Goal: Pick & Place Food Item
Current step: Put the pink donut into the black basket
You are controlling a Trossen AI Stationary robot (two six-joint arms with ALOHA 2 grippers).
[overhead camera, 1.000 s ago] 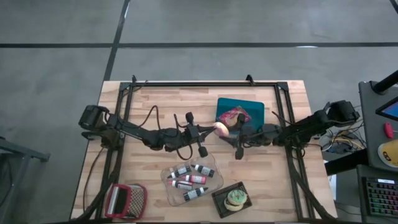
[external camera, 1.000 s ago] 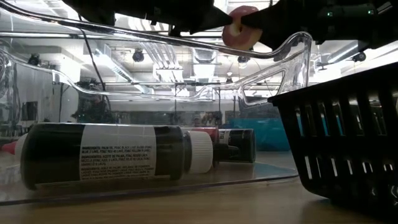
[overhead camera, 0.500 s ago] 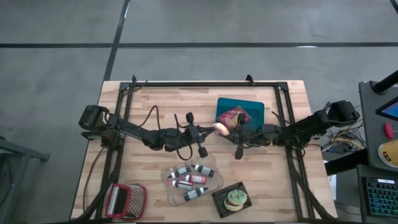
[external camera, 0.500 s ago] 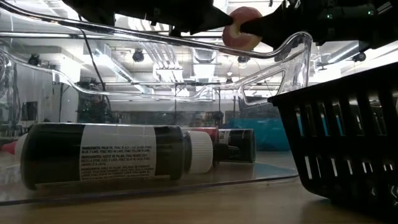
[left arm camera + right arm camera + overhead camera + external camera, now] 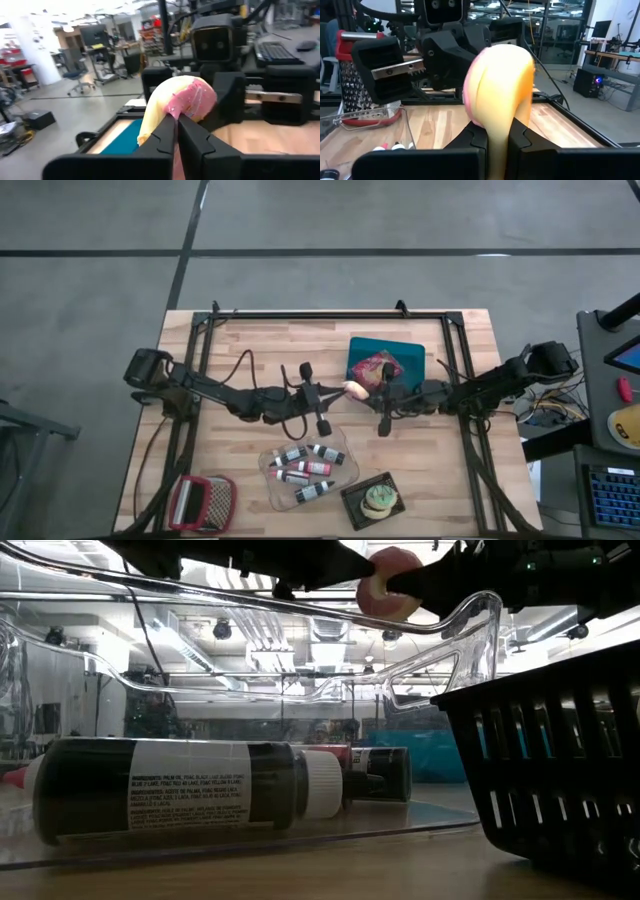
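Food item: we see a pink and yellow food piece (image 5: 353, 389) held in the air above the table's middle, between the two grippers; it shows also in the low view (image 5: 389, 584), the left wrist view (image 5: 176, 104) and the right wrist view (image 5: 501, 85).
Left gripper: our left gripper (image 5: 338, 391) reaches in from nine o'clock, its fingers (image 5: 165, 134) pinched on the food piece's edge.
Right gripper: our right gripper (image 5: 368, 392) comes from three o'clock, its fingers (image 5: 477, 137) clamped on the same piece from the other side.
Teal tray: a teal tray (image 5: 409, 352) sits at one o'clock from the held piece, with a reddish food heap (image 5: 377, 365) on it.
Clear container: at six o'clock, a clear container (image 5: 345, 470) holds several small bottles (image 5: 306, 468) lying flat.
Black basket: a black basket (image 5: 354, 498) at five o'clock holds a round green-topped item (image 5: 379, 500).
Grater: a red-framed grater (image 5: 201, 501) lies at the table's seven o'clock corner.
Table: we note a wooden table (image 5: 250, 347).
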